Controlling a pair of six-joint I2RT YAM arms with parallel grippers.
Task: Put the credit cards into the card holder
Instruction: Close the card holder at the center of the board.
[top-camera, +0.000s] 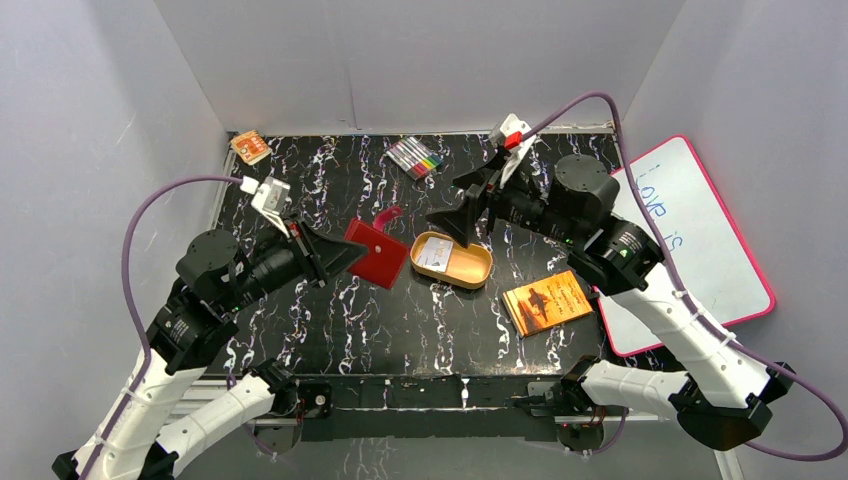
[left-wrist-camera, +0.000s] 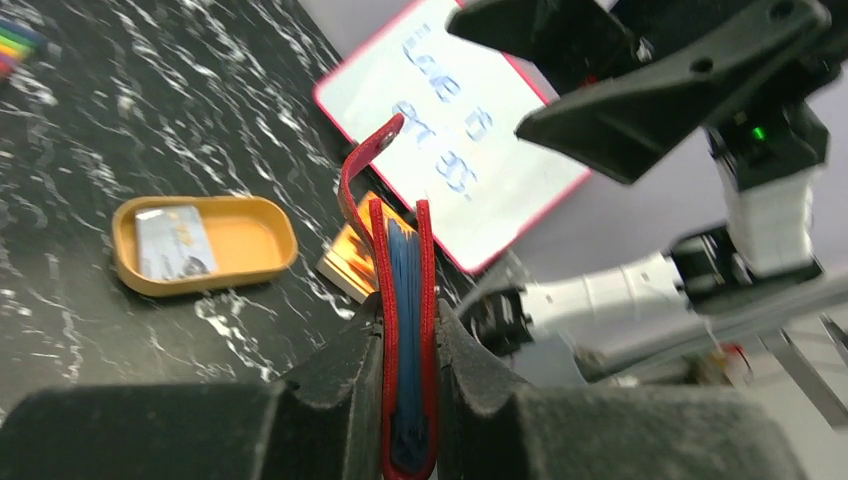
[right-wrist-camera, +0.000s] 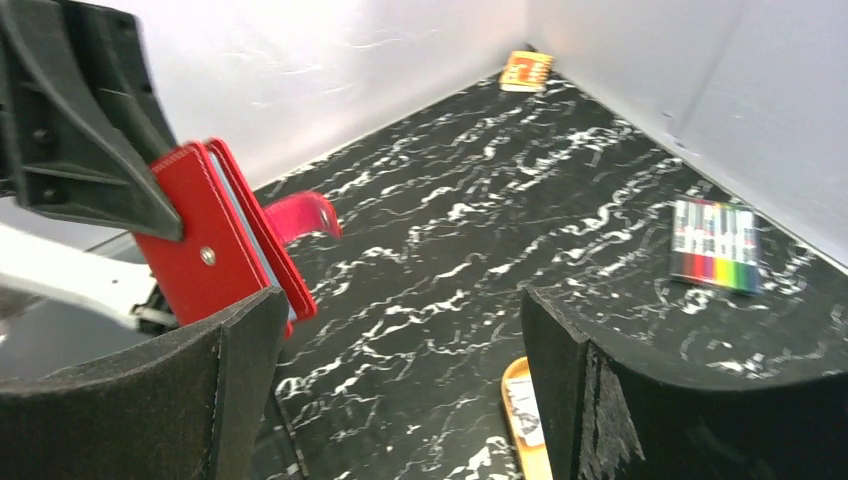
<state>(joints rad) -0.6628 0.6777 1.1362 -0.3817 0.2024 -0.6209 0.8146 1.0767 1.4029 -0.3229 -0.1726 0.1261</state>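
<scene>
The card holder (top-camera: 378, 252) is one red wallet. It is clamped between the fingers of the left gripper (top-camera: 350, 256), over the middle of the table and just left of the orange tray (top-camera: 481, 273). It does not touch the table. In the left wrist view it appears edge-on: two red covers nearly closed, with the blue sleeves (left-wrist-camera: 405, 275) between them. Its long axis runs straight out from the fingers, toward the tray and the right arm. The snap tab (top-camera: 388, 215) is loose and curves away from the far end of the wallet, pointing to the back wall.

I can count one credit card (left-wrist-camera: 175, 243), pale grey, lying flat in the left part of the tray. Whether more cards lie under it is not visible.

The right gripper (top-camera: 455, 222) hangs above the tray with its fingers spread wide and nothing between them.

Around these things there are one orange-brown book (top-camera: 548, 301) right of the tray, one whiteboard (top-camera: 690, 240) with a pink frame at the right edge, one pack of coloured markers (top-camera: 414, 157) near the back, and one small orange object (top-camera: 250, 147) in the far left corner.
</scene>
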